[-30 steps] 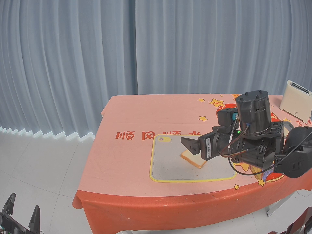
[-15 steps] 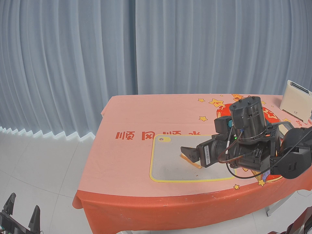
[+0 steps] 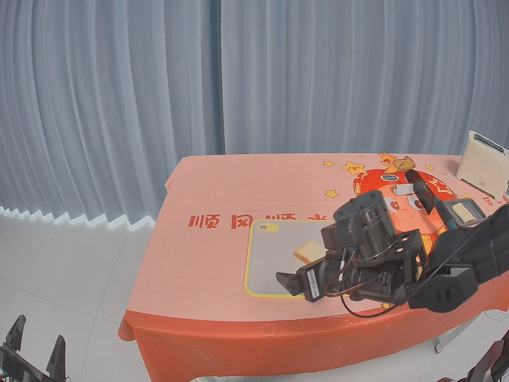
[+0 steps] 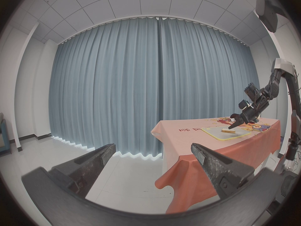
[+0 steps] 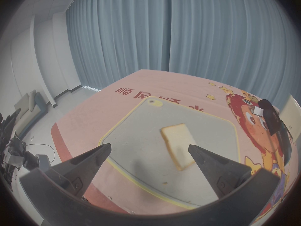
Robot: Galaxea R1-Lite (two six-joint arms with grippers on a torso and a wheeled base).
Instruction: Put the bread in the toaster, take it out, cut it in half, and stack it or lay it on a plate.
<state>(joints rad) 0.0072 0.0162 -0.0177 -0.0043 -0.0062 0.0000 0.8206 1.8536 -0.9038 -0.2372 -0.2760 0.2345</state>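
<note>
1. Head view: the right claw (image 3: 282, 279) is spread and pinches nothing, low over the near edge of the cutting board (image 3: 265, 263). The bread (image 3: 310, 251) lies flat on that board, just beyond the claw's tips and apart from them. The board rests on the pink tablecloth (image 3: 212, 197). The white toaster (image 3: 482, 172) stands at the table's far right, well apart from the bread. A dark-handled tool (image 3: 422, 188) lies on the cloth between board and toaster. The left claw (image 3: 36, 341) hangs over the floor, well apart from the table, fingers spread and empty.
2. Left wrist view: the left claw (image 4: 153, 149) – two fingers wide apart, nothing between them – faces the table from a distance. Far off, the right claw (image 4: 235, 123) hangs above the cutting board (image 4: 216, 135), with the bread (image 4: 228, 131) a pale slab on it.
3. Right wrist view: the right claw (image 5: 150, 148) gapes over the cutting board (image 5: 134, 135). The bread (image 5: 178, 145) lies flat near the board's middle – just past one fingertip, ungripped. The dark-handled tool (image 5: 271, 118) lies on the cloth's cartoon print beyond the board.
</note>
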